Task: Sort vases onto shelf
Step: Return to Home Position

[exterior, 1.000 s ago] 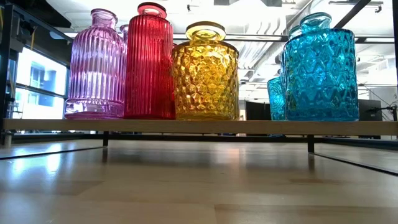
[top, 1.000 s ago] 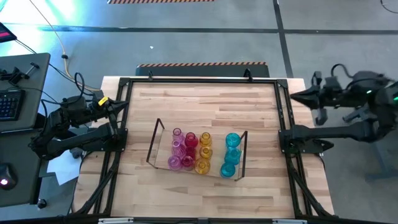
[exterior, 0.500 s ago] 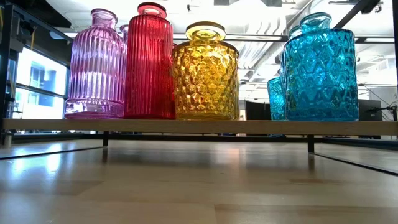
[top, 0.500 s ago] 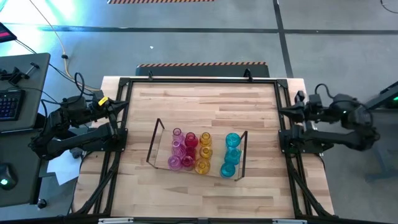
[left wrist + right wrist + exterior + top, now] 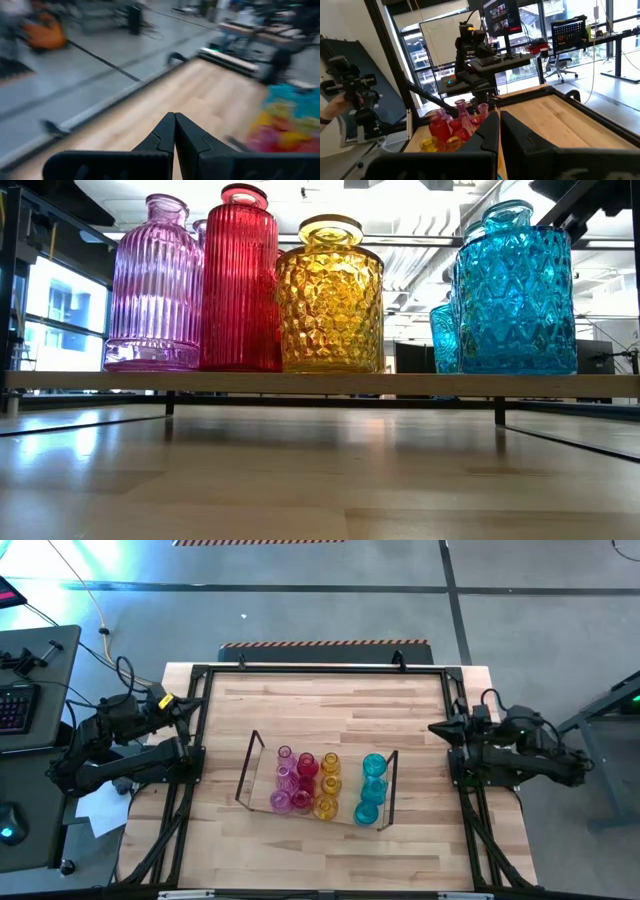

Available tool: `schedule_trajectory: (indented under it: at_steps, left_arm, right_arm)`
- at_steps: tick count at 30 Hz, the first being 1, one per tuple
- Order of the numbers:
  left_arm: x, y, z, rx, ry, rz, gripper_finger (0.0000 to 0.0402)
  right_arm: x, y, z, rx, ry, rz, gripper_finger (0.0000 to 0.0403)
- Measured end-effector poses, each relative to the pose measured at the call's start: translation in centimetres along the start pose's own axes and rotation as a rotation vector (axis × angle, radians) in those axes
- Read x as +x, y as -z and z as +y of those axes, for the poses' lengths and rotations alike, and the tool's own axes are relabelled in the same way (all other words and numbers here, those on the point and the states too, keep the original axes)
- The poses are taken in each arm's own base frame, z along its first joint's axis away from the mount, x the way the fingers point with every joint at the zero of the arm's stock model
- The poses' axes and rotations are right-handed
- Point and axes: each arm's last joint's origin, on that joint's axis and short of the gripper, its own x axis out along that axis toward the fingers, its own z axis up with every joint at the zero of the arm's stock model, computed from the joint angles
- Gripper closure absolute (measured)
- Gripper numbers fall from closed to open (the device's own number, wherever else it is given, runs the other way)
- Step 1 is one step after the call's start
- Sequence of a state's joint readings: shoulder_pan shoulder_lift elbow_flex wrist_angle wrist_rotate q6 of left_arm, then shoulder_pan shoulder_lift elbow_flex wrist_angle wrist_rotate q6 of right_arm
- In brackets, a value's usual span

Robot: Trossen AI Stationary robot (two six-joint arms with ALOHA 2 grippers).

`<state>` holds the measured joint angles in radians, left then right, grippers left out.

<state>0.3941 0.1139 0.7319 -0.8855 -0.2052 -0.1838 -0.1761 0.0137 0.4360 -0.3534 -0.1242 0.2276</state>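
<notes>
Several small glass vases stand upright on their bases in rows by colour on the shelf [image 5: 247, 768], mid-table: pink [image 5: 283, 780], red [image 5: 305, 780], yellow [image 5: 327, 788] and cyan [image 5: 371, 790]. The low view shows a pink vase [image 5: 155, 290], a red vase [image 5: 240, 280], a yellow vase [image 5: 330, 300] and a cyan vase [image 5: 515, 295] on the shelf's board [image 5: 320, 383]. My left gripper [image 5: 192, 708] is shut and empty at the table's left edge. My right gripper [image 5: 434, 728] is shut and empty at the table's right edge, right of the cyan row.
A black metal frame [image 5: 320, 670] runs around the wooden table. Bare wood lies on the far side [image 5: 330, 705] and near side [image 5: 320, 850] of the shelf. In the right wrist view a person's hand [image 5: 332, 106] shows beyond the table's left side.
My right gripper has come from beyond the table's right edge toward the table's left and near side, and is still moving at the right rail. The vases and my left arm have kept still.
</notes>
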Motion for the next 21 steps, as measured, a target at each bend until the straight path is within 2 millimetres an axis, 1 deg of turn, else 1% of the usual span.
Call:
schedule_trajectory:
  at_steps: [2,3,6,8,10,13,15,18,21]
  left_arm:
    - [0.0,-0.2,0.2,0.029,-0.082,-0.034,0.0401]
    - [0.0,-0.4,0.3,-0.007,-0.109,-0.051,0.0401]
    - [0.3,-0.2,0.2,-0.111,-0.108,-0.068,0.0401]
    - [1.0,0.4,0.1,-0.129,-0.075,-0.036,0.0401]
    - [2.1,0.9,-0.2,-0.137,-0.021,-0.04,0.0401]
    - [4.7,2.3,-0.7,-0.14,0.08,-0.087,0.0401]
    - [6.3,3.1,-1.1,-0.124,0.167,-0.15,0.0401]
    - [8.0,4.4,-1.5,-0.123,0.262,-0.233,0.0401]
    - [9.3,6.1,-1.7,-0.122,0.325,-0.252,0.0401]
  right_arm:
    - [0.2,0.4,-0.1,0.002,0.0,0.0,0.0402]
    - [0.3,0.6,-0.2,0.001,0.0,-0.001,0.0402]
    - [0.6,0.9,-0.3,-0.002,0.0,-0.016,0.0402]
    - [0.8,1.4,-0.5,-0.006,0.014,-0.015,0.0402]
    - [1.1,1.9,-0.6,-0.013,0.018,-0.004,0.0402]
    - [1.4,2.4,-0.8,-0.028,0.013,-0.022,0.0402]
    - [1.7,2.9,-0.9,-0.034,0.012,-0.028,0.0402]
    - [2.0,3.5,-1.1,-0.032,0.01,-0.039,0.0402]
    - [2.4,4.3,-1.4,-0.03,0.011,-0.03,0.0402]
